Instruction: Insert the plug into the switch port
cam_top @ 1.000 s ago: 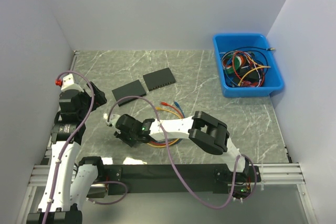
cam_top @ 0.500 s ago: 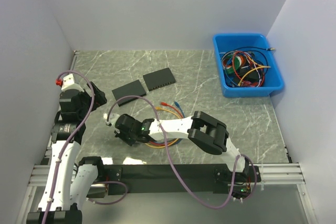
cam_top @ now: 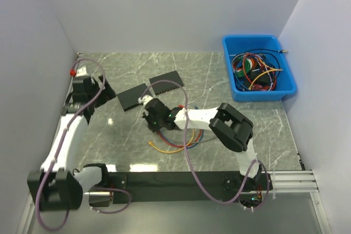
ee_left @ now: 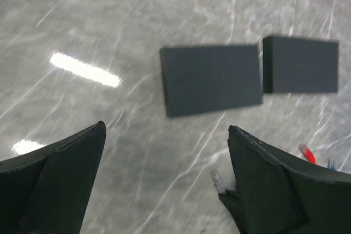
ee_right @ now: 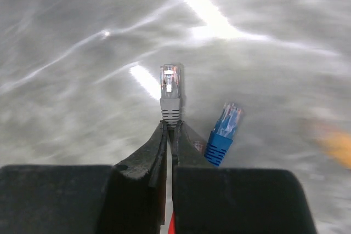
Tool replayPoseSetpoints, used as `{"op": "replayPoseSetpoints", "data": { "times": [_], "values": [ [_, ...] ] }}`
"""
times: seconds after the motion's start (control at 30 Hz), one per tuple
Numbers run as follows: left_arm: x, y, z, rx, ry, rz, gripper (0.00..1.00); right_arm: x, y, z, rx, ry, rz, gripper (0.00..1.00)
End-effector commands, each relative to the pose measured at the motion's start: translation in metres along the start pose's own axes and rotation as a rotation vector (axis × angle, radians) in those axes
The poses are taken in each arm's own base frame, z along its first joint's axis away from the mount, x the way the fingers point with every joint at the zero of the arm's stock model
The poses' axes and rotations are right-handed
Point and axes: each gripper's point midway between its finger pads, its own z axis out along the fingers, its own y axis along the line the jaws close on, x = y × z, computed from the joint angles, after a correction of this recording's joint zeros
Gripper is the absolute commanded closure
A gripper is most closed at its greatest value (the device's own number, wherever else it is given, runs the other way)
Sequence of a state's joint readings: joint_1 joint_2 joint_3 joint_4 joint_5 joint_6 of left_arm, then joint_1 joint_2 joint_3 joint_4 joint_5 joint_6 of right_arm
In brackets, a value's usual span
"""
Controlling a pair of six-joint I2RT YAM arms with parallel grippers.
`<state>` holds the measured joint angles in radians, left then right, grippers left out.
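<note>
Seen from the right wrist, the right gripper (ee_right: 169, 127) is pinched shut on a grey-booted clear network plug (ee_right: 170, 87). The plug's long axis runs straight out past the fingertips. A blue-booted plug (ee_right: 224, 131) lies loose just beside it.

From above, the plug tip points to the far left at a flat dark grey rectangular switch (cam_top: 133, 96) just beyond it. A second matching dark switch (cam_top: 166, 82) sits just right of the first. The ports themselves show as a row of small notches along the second switch's edge.

The left gripper (ee_left: 165, 135) hovers left of the switches with its fingers spread and nothing between them, so the right arm is the nearer one.
</note>
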<state>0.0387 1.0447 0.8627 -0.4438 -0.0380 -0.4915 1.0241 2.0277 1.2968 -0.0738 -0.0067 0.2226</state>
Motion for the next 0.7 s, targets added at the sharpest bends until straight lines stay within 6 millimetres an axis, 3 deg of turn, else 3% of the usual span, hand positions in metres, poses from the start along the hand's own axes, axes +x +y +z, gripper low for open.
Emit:
{"op": "replayPoseSetpoints", "data": {
  "times": [0.0,0.03,0.07,0.13,0.2,0.23,0.27,0.3,0.33,0.37,0.4,0.47,0.67],
  "values": [
    [-0.053,-0.035,0.016,0.083,-0.093,-0.051,0.01,0.01,-0.04,-0.009,0.122,0.036,0.092,1.0],
    [-0.054,-0.041,0.024,0.098,-0.076,-0.056,0.01,0.011,-0.052,-0.01,0.141,0.037,0.113,1.0],
    [-0.047,-0.043,0.044,0.092,-0.027,-0.061,0.01,0.011,-0.057,-0.01,0.153,0.037,0.123,1.0],
    [-0.052,-0.054,0.074,0.108,0.003,-0.066,0.01,0.012,-0.067,-0.011,0.174,0.041,0.154,1.0],
    [-0.053,-0.062,0.094,0.115,0.035,-0.06,0.01,0.012,-0.08,-0.013,0.192,0.04,0.192,1.0],
    [-0.066,-0.073,0.101,0.134,0.028,-0.051,0.01,0.015,-0.084,-0.014,0.202,0.043,0.202,1.0],
    [-0.053,-0.072,0.123,0.123,0.082,-0.043,0.01,0.015,-0.095,-0.015,0.221,0.041,0.22,1.0],
    [-0.063,-0.084,0.129,0.144,0.074,-0.022,0.01,0.015,-0.1,-0.017,0.235,0.042,0.234,1.0],
    [-0.061,-0.084,0.139,0.137,0.09,-0.013,0.01,0.018,-0.105,-0.018,0.247,0.045,0.244,1.0],
    [-0.043,-0.087,0.157,0.125,0.14,0.007,0.01,0.018,-0.11,-0.019,0.25,0.044,0.258,1.0],
    [-0.045,-0.096,0.162,0.134,0.138,0.025,0.01,0.015,-0.118,-0.021,0.251,0.034,0.279,1.0],
    [-0.028,-0.093,0.182,0.112,0.184,0.036,0.01,0.015,-0.119,-0.022,0.219,0.034,0.303,1.0],
    [0.01,-0.087,0.201,0.112,0.258,0.018,0.01,0.01,-0.122,-0.02,0.205,0.026,0.325,1.0]
  ]
}}
